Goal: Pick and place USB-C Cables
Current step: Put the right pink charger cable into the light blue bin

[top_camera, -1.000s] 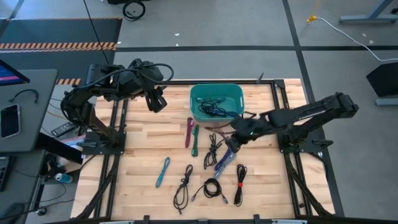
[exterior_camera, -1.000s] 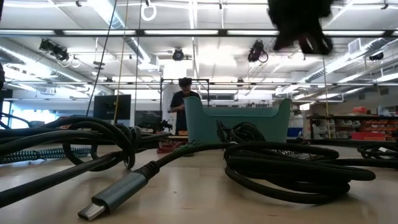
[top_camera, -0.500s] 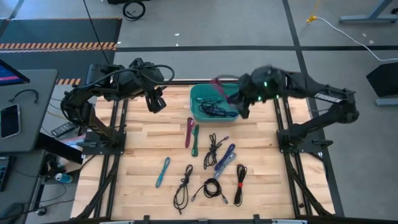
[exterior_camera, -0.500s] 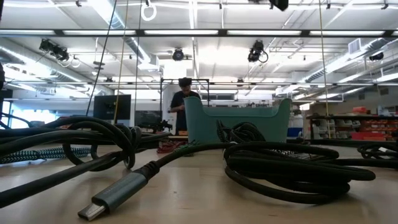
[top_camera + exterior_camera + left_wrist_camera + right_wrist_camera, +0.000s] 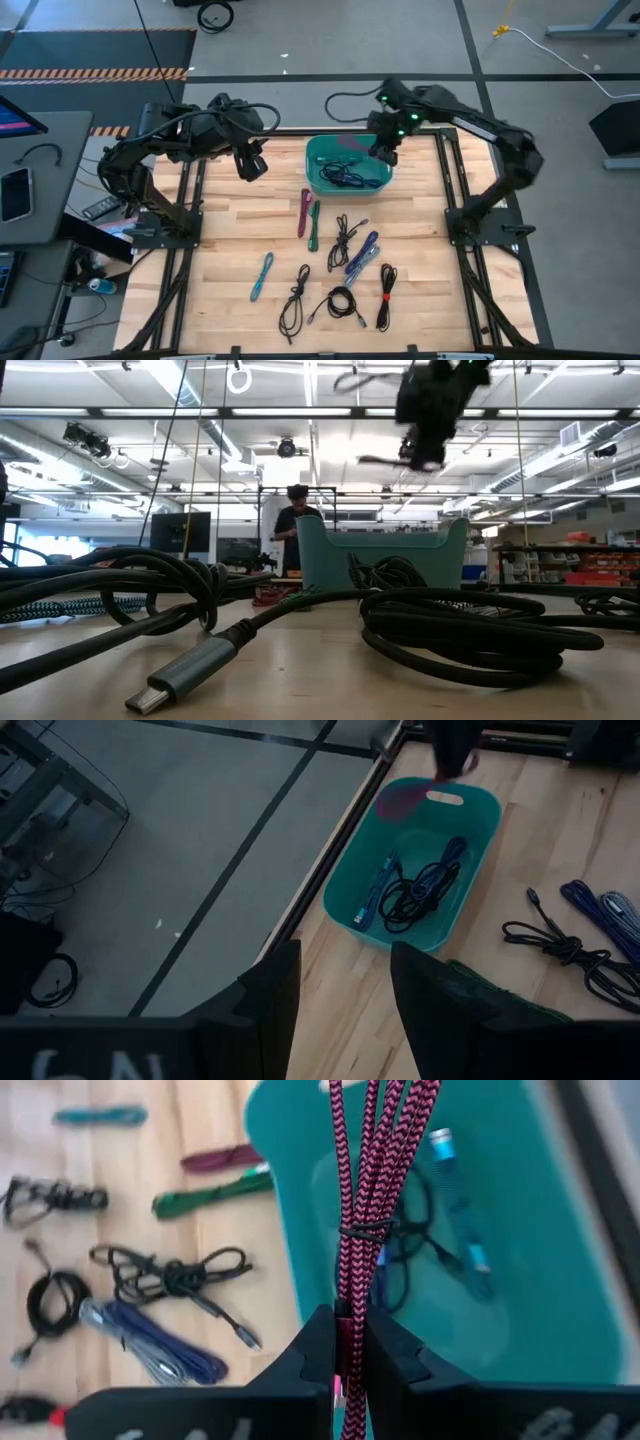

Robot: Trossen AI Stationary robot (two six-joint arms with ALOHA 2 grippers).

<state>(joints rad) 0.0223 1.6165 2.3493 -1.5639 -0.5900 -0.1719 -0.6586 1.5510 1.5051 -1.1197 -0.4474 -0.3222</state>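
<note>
Overhead, the right gripper [image 5: 384, 152], fingertips blurred, clamps a magenta cable [image 5: 372, 1190] bundle lengthwise, hanging over the teal bin [image 5: 318, 182].

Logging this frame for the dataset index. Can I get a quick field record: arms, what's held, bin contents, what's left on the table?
right gripper: above the teal bin, shut on a magenta cable that hangs over it
left gripper: open, holding nothing, raised beside the bin over the table's far left part
bin contents: a blue cable and a black cable
on table: several loose cables, among them a light blue cable and a green cable
background: a person stands behind the bin in the low view
</note>
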